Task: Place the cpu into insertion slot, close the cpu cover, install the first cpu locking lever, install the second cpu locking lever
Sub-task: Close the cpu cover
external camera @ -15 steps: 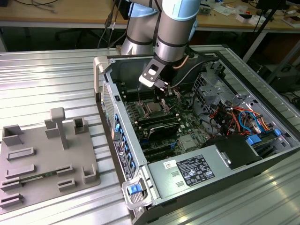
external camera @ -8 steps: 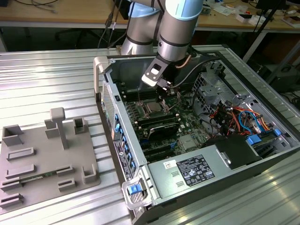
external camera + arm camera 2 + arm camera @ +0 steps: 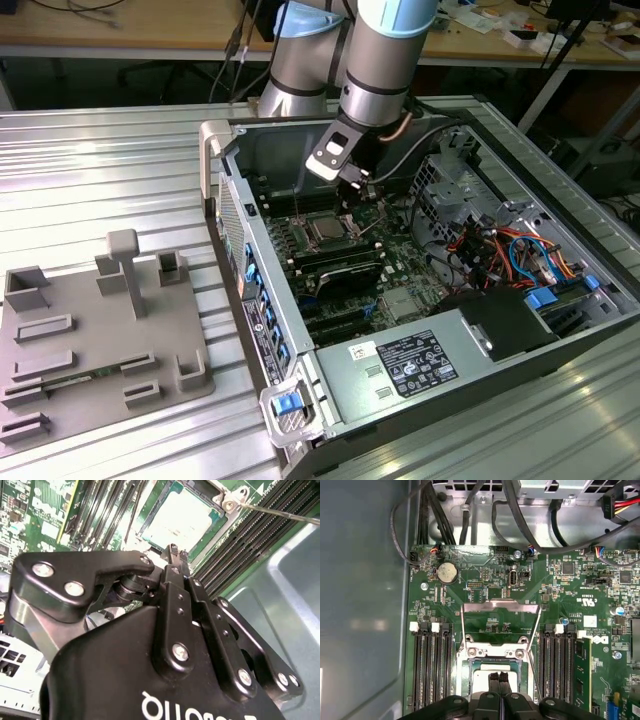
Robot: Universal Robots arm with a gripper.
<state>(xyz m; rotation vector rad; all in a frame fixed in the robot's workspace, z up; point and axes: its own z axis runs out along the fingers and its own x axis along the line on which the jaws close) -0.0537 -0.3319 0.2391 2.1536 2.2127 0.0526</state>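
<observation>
We list, in the exterior view: computer case (image 3: 250, 270), lid off, on a ribbed metal table (image 3: 100, 160); arm (image 3: 385, 60) reaching down into it. In the first wrist view: green circuit board (image 3: 485, 575); gripper (image 3: 499, 676), fingers pressed together, holding nothing we can see, just above the cpu (image 3: 482, 680); cpu cover (image 3: 501, 606), swung open beside the insertion slot (image 3: 492, 653); the cpu lying flat in that slot

Open computer case (image 3: 262, 330) lying on a ribbed metal table (image 3: 100, 170), robot arm (image 3: 385, 60) reaching inside, gripper (image 3: 350, 195) just above the cpu (image 3: 326, 232) (silvery square on the green board (image 3: 398, 268)), grey fixture tray (image 3: 95, 335) by the table's edge at the exterior view's left.
</observation>
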